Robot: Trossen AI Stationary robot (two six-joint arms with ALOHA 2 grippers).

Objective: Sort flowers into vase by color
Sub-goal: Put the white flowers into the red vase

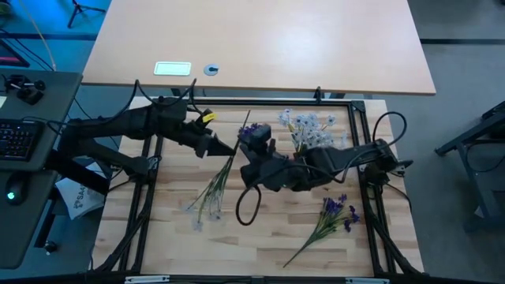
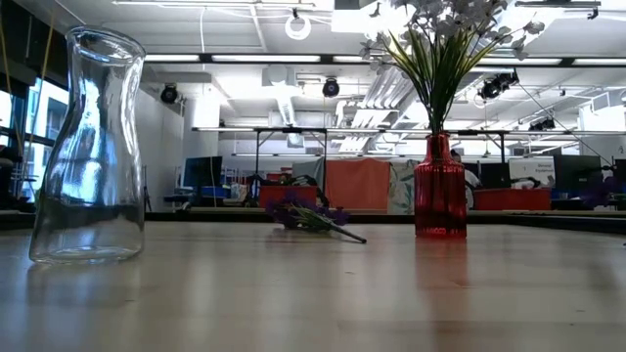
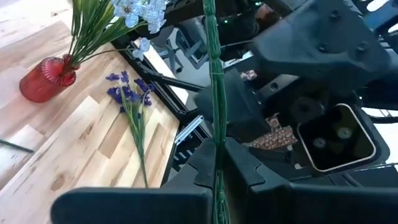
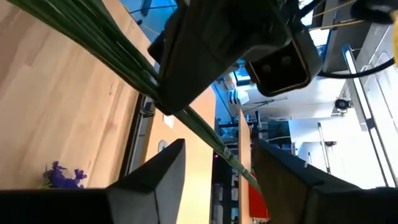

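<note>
Room: the low view looks across the wooden table (image 2: 313,293) into a bright workshop with ceiling lights, and a tan desk fills the top of the high view.
Table: pale wood planks inside a black frame, in the lower half of the high view.
Left gripper (image 1: 225,147): centre-left of the high view, fingertips at a long green stem (image 1: 229,166). In the left wrist view its fingers (image 3: 208,165) stand close on either side of that stem (image 3: 214,106), narrow and pinching it.
Right gripper (image 1: 254,167): just right of centre in the high view, close to the left gripper. In the right wrist view its fingers (image 4: 158,171) are parted, with the green stem (image 4: 118,62) crossing between them; whether they touch the stem is hard to make out.
Held sprig: it runs from the upper centre of the high view down to pale blossoms (image 1: 199,211) at lower left of centre, partly covered by both grippers.
Purple blossoms (image 1: 252,132): near the top of the right gripper; their stem is hidden by the arm.
Purple sprig (image 1: 327,221): lying loose on the table at lower right of the high view, well apart from both grippers.
Red vase (image 2: 439,191): right of centre in the low view, upright, holding white blossoms (image 1: 306,126) cut off by the top edge.
Clear glass vase (image 2: 88,147): far left of the low view, upright; I cannot find it in the high view.
</note>
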